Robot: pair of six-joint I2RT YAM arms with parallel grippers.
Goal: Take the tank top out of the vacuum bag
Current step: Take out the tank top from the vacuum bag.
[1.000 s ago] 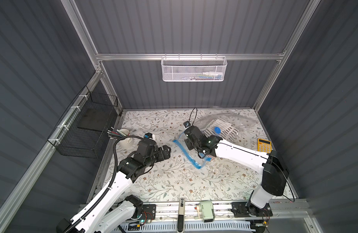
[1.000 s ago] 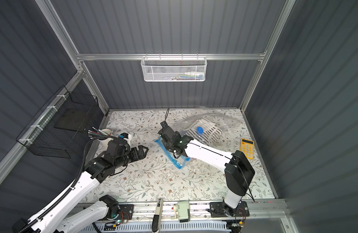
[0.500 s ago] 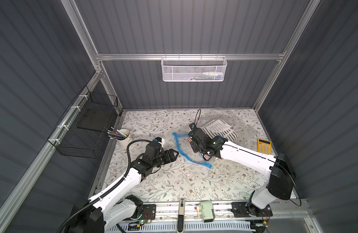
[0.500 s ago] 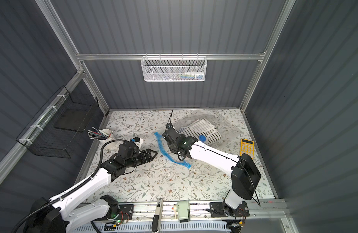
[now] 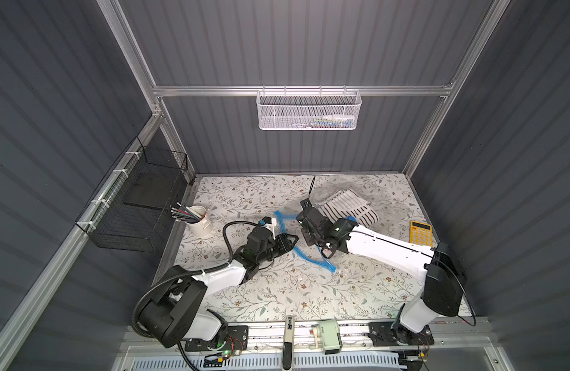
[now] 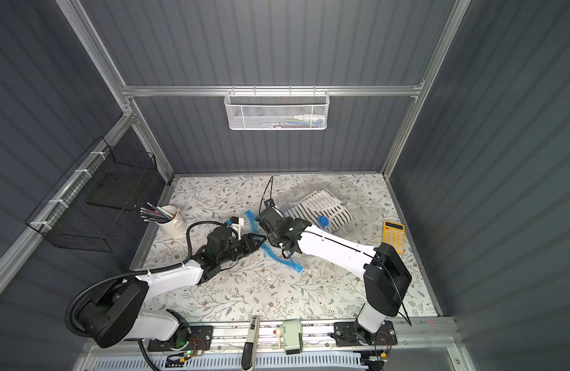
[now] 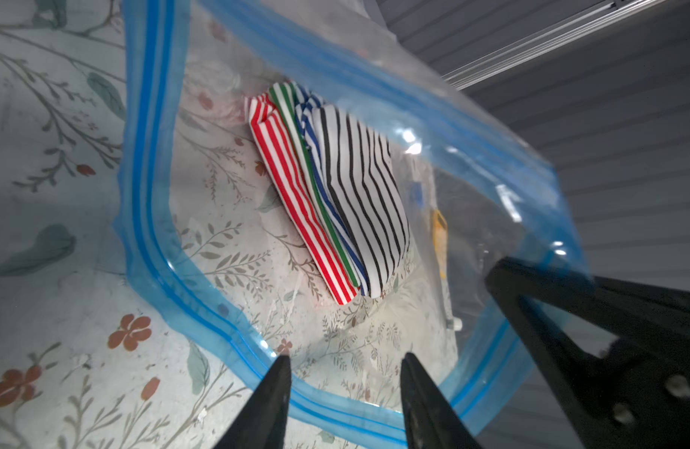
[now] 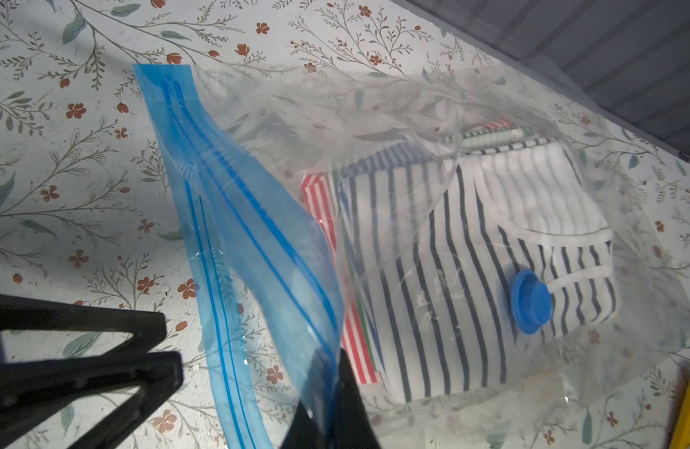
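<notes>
The right hand (image 8: 340,361) is pinched shut on the upper lip of the vacuum bag (image 8: 432,116). It grips the blue zip strip (image 8: 281,241) and holds it raised off the counter (image 8: 63,163), so the bag's mouth gapes. The lower lip of the strip lies flat on the floral counter beneath and beside that hand.

The left hand (image 7: 345,359) points into the open mouth from the opposite side. Its two fingers stand apart at a middling gap, with nothing clamped between them. The lower lip runs across just under its fingertips, and it is not clear whether they touch it. In both top views the two hands are close together, tips facing, with the blue strip between them.

The tank top (image 7: 366,186), white with black stripes and folded, lies inside the bag. It is well beyond the left hand's fingertips and just past the right hand's. It rests on top of other folded pieces striped in blue, green and red, whose edges show along one side. The round blue valve cap (image 8: 529,303) sits on the bag's clear upper film, over the tank top.

A yellow calculator (image 5: 421,233) lies on the counter behind the right hand, beside its arm. A white cup of pens (image 5: 198,221) stands behind the left hand, well apart from the bag.
</notes>
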